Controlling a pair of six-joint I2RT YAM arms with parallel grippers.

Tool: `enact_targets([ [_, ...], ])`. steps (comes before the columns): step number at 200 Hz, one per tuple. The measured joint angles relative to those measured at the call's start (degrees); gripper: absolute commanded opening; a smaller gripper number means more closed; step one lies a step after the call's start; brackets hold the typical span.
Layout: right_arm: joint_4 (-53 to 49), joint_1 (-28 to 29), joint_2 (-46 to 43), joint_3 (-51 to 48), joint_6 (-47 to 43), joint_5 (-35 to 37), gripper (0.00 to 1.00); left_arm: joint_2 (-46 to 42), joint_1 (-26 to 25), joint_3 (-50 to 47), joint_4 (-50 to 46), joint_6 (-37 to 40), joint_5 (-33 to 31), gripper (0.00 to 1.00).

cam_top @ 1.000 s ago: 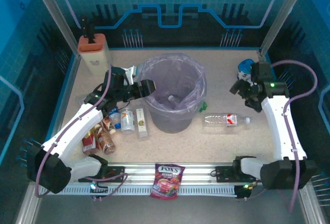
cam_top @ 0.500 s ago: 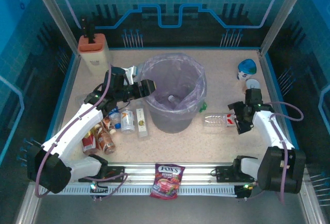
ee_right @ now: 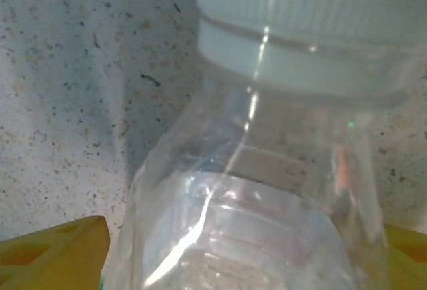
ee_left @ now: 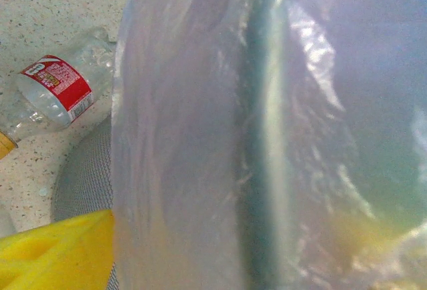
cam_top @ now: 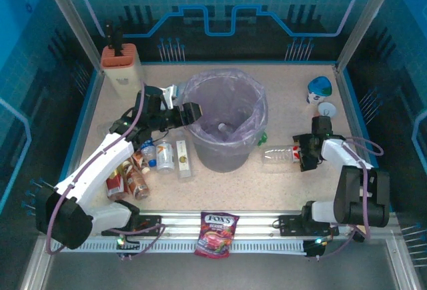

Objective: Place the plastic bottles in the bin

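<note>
One arm stretched, left fingers (ee_left: pixel 53 253) wide at the bin (cam_top: pixel 223 157) rim; other folded low, right fingers (ee_right: pixel 50 243) wide astride a bottle (cam_top: pixel 277 157).

Brightly and evenly lit from overhead in the top view, with a cool blue cast off the surrounding walls. Only soft, short shadows on the speckled beige tabletop (cam_top: pixel 280 190), faintly darker toward its far edge. Smeared and out of focus at the left wrist, hazy and washed out across the large round grey bin with its translucent purplish liner (ee_left: pixel 200 137). Sharper at the right wrist: thin white glare streaks down the clear plastic bottle with the white ribbed cap (ee_right: pixel 253 223), and a dull grey shadow on the tabletop to its left.
</note>
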Motion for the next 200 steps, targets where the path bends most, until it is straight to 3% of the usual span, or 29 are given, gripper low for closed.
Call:
enact_targets([
  [78, -0.61, 0.24, 0.33, 0.02, 0.87, 0.26, 0.63, 0.33, 0.00, 0.20, 0.00, -0.02, -0.17, 0.79],
  [119, -2.56, 0.35, -2.80, 1.62, -0.57, 1.01, 0.61, 0.74, 0.00, 0.50, -0.02, 0.00, -0.37, 0.79],
  [165, -7.98, -1.18, -8.35, 8.92, -8.33, 3.04, 0.51, 0.92, 0.00, 0.66, -0.02, 0.00, -0.44, 0.79],
  [200, -12.68, -1.68, -11.61, 21.31, -16.85, 4.57, 0.49, 0.98, 0.00, 0.74, -0.04, 0.04, -0.42, 0.79],
])
